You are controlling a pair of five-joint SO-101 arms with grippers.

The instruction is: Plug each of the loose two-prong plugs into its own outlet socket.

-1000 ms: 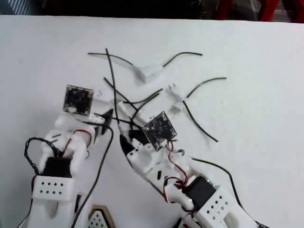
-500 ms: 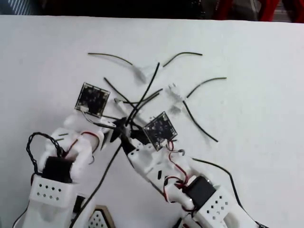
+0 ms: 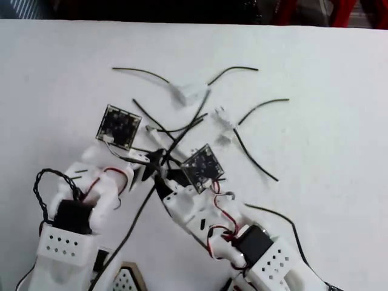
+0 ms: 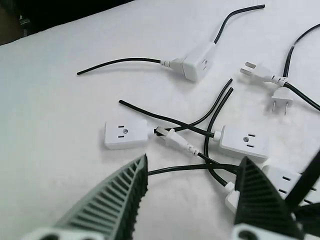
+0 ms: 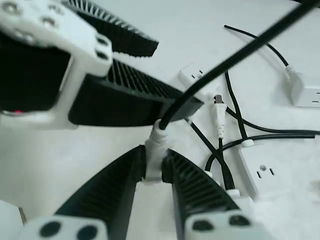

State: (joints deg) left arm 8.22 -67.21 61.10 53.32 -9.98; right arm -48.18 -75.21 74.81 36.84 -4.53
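R gripper [image 5: 154,167] is clamped on a small white plastic two-prong plug [image 5: 154,150], pinched by the body btw both dark ribbed fingers [image 5: 195,185]. Prongs are hidden, can't tell which way they face. Its thin black cable [image 5: 235,57] runs up and off, crossing the tip of the L arm's nearer finger. From the high view I see both grippers nose to nose near table centre, in among the tangled cables.

L gripper [image 4: 195,164] is spread wide apart, hovering over the white table [image 4: 50,110]. Ahead of it a white rectangular outlet socket [image 4: 125,135] lies flat, face up. A second white plug [image 4: 175,141] lies at its end, prongs toward it; can't tell if seated or only touching. On that plug's other side is another flat white socket [image 4: 243,142], w/ black cables crossing btw them. A third white socket [image 4: 286,177] sits just beside one L finger, partly covered by it. A fourth white socket [image 4: 196,62] lies farther out, well apart from the others, tilted on its side. Near it are one loose white plug [image 4: 255,72] and a neighbour loose plug [image 4: 280,100], side by side, prongs bare, not in any socket.
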